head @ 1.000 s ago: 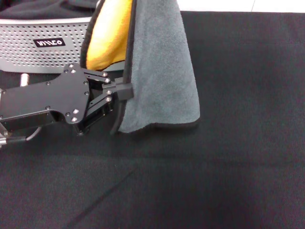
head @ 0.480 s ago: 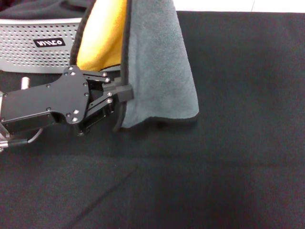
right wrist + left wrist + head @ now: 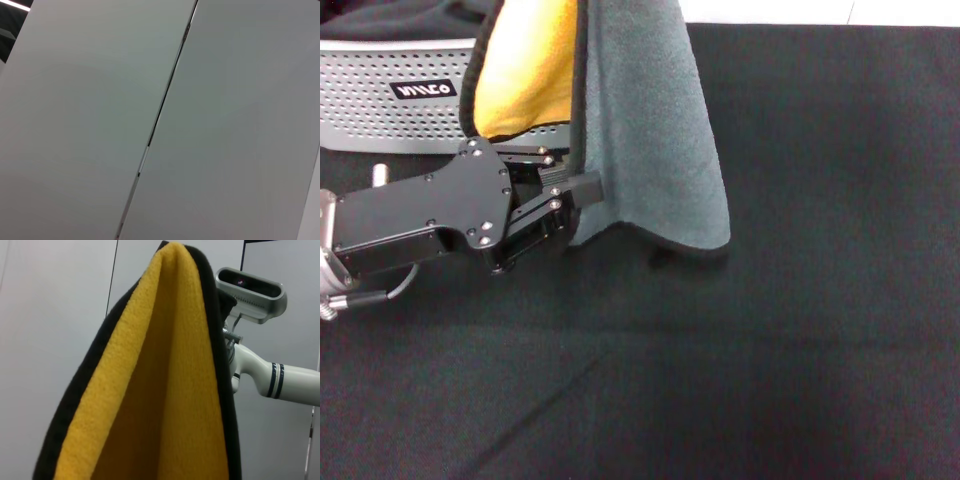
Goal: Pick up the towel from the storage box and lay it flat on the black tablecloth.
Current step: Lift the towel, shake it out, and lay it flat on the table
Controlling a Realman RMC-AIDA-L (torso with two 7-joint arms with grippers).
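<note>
The towel (image 3: 650, 140) hangs folded from above the top of the head view, grey-teal face outward and orange-yellow face inside. Its lower hem hangs well above the black tablecloth (image 3: 770, 350). My left gripper (image 3: 575, 195) comes in from the left at the towel's black-edged side and is partly open at that edge, with one finger lying on the grey face. The left wrist view is filled by the towel's (image 3: 160, 390) orange face. The storage box (image 3: 380, 110) stands at the back left, behind the left arm. What holds the towel's top is out of view, as is my right gripper.
The black tablecloth spreads wide to the right and front of the towel. The right wrist view shows only pale wall panels. My own head camera (image 3: 250, 287) shows behind the towel in the left wrist view.
The towel has swung left and its lower left corner has drawn up against the left gripper. The left gripper has edged right and slightly up, opening a little at the towel's edge.
</note>
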